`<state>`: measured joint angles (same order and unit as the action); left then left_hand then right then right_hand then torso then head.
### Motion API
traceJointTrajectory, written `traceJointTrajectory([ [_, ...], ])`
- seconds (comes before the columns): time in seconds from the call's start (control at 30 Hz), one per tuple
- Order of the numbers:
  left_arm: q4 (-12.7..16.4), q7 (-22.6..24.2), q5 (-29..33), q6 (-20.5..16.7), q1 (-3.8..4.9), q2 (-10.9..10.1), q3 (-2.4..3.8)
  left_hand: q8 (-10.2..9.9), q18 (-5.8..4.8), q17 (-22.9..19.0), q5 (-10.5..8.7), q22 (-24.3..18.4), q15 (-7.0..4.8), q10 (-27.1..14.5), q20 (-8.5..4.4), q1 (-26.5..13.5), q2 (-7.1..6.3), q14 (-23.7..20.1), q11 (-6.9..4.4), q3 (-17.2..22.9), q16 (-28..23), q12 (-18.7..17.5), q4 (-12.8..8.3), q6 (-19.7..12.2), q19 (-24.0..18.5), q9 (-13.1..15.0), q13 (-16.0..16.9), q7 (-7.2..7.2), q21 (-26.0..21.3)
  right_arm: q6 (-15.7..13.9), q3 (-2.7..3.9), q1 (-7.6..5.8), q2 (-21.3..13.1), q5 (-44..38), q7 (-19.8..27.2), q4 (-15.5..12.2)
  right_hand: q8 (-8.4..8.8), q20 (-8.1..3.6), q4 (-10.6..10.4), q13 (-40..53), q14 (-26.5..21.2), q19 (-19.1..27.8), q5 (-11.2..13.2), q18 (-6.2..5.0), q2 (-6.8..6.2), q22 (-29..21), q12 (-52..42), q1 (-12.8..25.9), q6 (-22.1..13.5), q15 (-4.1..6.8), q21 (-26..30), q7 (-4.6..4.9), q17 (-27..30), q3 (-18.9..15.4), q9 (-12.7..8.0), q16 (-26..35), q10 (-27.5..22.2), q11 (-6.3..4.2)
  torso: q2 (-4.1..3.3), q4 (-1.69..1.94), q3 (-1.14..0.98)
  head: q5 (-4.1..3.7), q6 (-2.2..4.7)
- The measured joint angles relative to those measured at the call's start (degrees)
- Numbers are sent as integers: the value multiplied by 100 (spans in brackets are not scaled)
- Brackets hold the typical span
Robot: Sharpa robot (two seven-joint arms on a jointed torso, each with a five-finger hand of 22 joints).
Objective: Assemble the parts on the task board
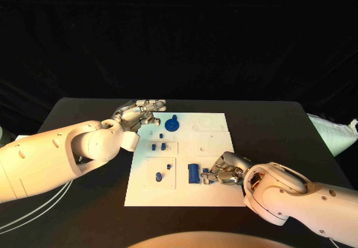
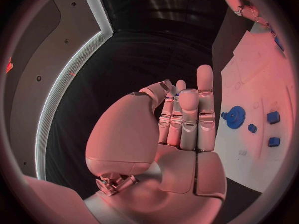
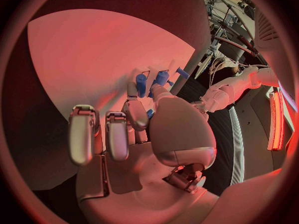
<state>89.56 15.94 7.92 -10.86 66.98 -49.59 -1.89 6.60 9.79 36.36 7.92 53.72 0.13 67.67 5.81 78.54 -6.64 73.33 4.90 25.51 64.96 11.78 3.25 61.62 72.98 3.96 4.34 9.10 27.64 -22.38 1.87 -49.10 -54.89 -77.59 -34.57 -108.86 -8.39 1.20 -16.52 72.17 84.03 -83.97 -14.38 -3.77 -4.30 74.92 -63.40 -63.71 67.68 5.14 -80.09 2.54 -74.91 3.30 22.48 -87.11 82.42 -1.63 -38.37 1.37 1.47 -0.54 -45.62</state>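
The board [image 1: 212, 199] was seen lying flat in the middle of the bench [image 1: 283, 119], with blue parts spread over its panels. The right hand [image 1: 221, 170] was found over the board's near half, its fingers [image 3: 133, 107] drawn together by a tall blue block [image 1: 193, 173]. In the right wrist view a small blue part [image 3: 142, 84] was seen at the fingertips, apparently pinched between thumb and a finger, though just how firmly it was held could not be told. The other fingers of that hand were curled in, clear of the pinch.

The left hand [image 1: 138, 114] was held at the board's far left corner, just beside the blue gear [image 1: 172, 124]. Its fingers [image 2: 189, 117] were seen straight and pressed side by side, with nothing in them.

Small pegs [image 1: 157, 147] and an oval piece [image 1: 158, 176] were noted on the left panels, well apart from the right hand.

The step in hand was judged to be the seating of that pinched part beside the block. It would best be done slowly: the part kept upright, lined up over its seat before any push, and pressed straight down. The block should not be knocked by the curled fingers. The left hand could well be kept off the gear until it was wanted.
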Motion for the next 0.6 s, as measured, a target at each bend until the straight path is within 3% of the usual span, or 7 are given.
traceJointTrajectory([
  [0.27, -6, -5, 0, 10, 0, 1, 0, 0, 0, 0, 0, 0, 0, 0, 0, 0, 0, 0, 0, 0, 0, 0, 0, 0, 0, 0, 0, 0, 0, 8, -3, 2, -7, -30, -3, -17, 0, -38, -8, 21, 0, -3, 329, 0, 45, -1, 0, 95, 0, 0, 0, 0, 1, -355, 51, 0, 0, 0, 1, -3, -2, 3, -6],
  [0.6, -21, -8, -1, 16, 0, 4, 0, 0, 0, 1, 0, 1, 0, 0, 0, 0, 0, 0, 0, 0, 0, 0, 0, 0, 0, 0, 0, 0, 0, 18, -8, 7, -93, -58, -5, -145, -24, -38, 0, 73, 0, -4, 307, -1, 95, -1, -28, 140, 0, 0, 0, 0, 1, -440, 80, 0, 20, -20, 1, -4, -5, -4, 2],
])
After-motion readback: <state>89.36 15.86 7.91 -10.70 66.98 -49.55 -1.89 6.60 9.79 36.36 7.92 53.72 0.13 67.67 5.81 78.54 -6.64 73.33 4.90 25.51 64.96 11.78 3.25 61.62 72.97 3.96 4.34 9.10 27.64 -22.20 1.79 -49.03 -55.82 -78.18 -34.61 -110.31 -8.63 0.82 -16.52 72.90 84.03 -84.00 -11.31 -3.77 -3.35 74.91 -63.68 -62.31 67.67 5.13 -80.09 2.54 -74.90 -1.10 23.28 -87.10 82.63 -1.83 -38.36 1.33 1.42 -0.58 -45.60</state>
